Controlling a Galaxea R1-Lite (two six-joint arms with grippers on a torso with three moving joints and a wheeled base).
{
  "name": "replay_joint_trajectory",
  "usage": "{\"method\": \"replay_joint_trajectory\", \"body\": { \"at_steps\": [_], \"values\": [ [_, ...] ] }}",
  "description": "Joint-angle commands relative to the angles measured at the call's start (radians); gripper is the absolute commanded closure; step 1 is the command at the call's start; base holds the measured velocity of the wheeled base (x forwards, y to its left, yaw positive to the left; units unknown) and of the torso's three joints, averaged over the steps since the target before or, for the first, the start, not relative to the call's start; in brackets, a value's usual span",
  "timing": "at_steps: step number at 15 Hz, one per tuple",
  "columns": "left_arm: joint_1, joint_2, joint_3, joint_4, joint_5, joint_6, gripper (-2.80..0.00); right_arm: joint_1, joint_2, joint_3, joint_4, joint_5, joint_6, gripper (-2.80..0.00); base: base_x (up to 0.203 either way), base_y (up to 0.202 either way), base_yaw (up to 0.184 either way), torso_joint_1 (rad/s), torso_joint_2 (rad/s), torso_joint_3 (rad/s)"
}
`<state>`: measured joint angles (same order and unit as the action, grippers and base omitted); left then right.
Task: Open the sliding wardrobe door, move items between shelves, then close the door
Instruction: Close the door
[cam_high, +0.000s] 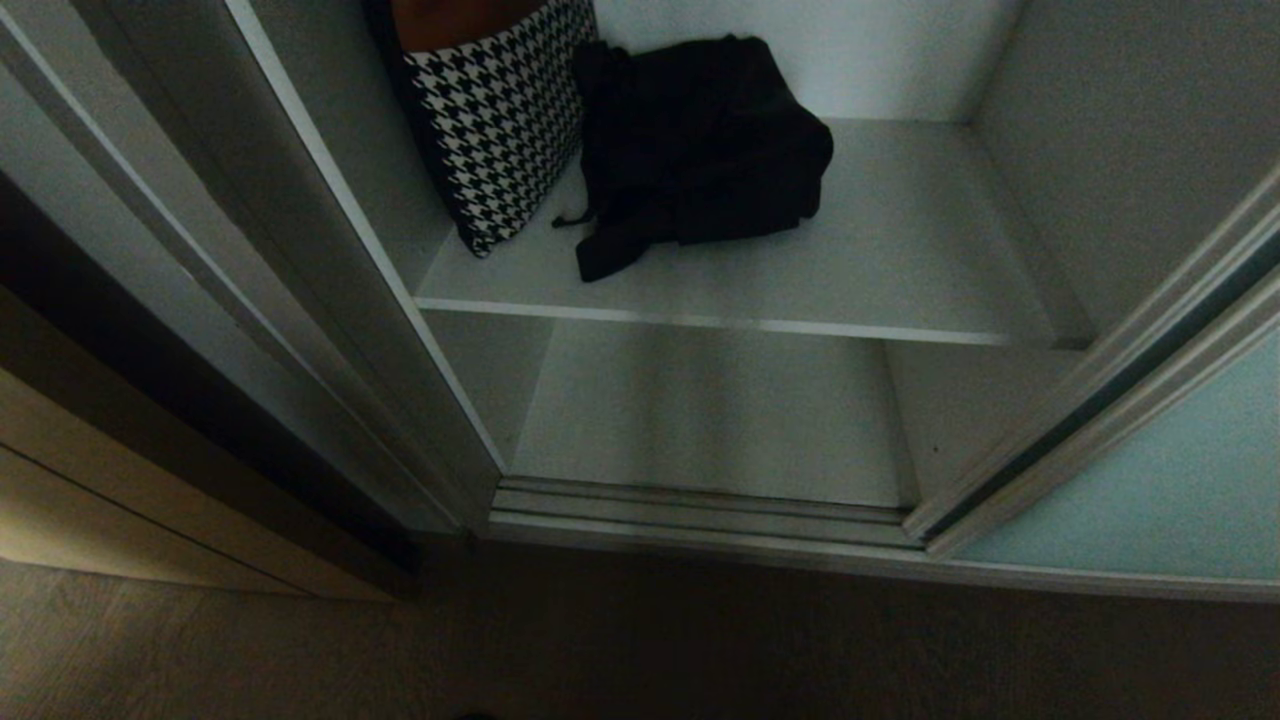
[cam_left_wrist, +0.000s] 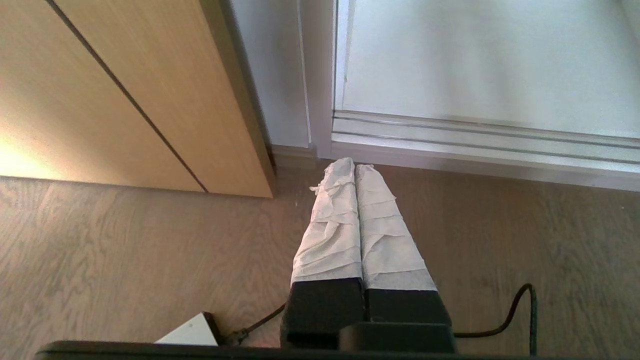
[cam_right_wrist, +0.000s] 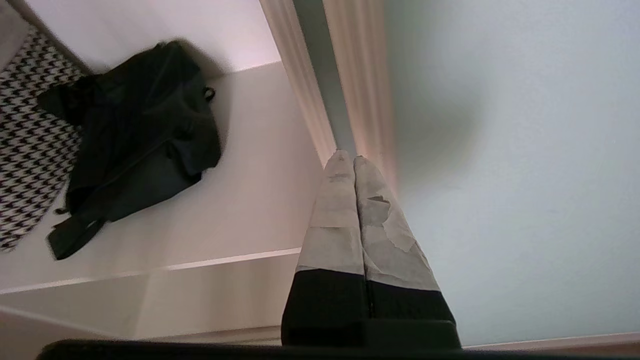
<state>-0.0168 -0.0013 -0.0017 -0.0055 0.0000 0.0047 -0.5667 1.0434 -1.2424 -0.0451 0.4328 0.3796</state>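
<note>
While the sliding wardrobe door (cam_high: 1150, 480) stands slid to the right, the opening is exposed. Black bundle (cam_high: 700, 150) lies on upper shelf (cam_high: 900, 260), toward its back-left corner, touching a houndstooth cushion (cam_high: 500, 120) propped at shelf's left edge; a strap end points toward the front edge. Lower shelf (cam_high: 700, 420) bare. R gripper (cam_right_wrist: 354, 160) fully closed, holding nothing, tips near door's silver frame. L gripper (cam_left_wrist: 355, 167) closed, empty, over wood floor (cam_left_wrist: 125, 260) near the bottom track (cam_left_wrist: 475, 135), beside beige cabinet front (cam_left_wrist: 125, 90).
</note>
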Motion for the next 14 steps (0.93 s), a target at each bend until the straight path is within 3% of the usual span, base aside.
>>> {"method": "replay_joint_trajectory", "body": {
  "at_steps": [1,7,14],
  "values": [
    [0.001,0.001,0.000,-0.001,0.000,0.000,0.00,-0.016,-0.031,0.004,-0.001,0.003,0.000,0.00,0.000,0.000,0.000,0.000,0.00,0.000],
    [0.001,0.001,0.000,-0.001,0.000,0.000,0.00,-0.123,0.009,0.003,-0.030,0.004,0.002,0.00,0.000,0.000,0.000,0.000,0.00,0.000],
    [0.000,0.001,0.000,-0.001,0.000,0.000,0.00,-0.083,0.088,0.008,-0.029,0.012,0.012,0.00,0.000,0.000,0.000,0.000,0.00,0.000]
  ]
}}
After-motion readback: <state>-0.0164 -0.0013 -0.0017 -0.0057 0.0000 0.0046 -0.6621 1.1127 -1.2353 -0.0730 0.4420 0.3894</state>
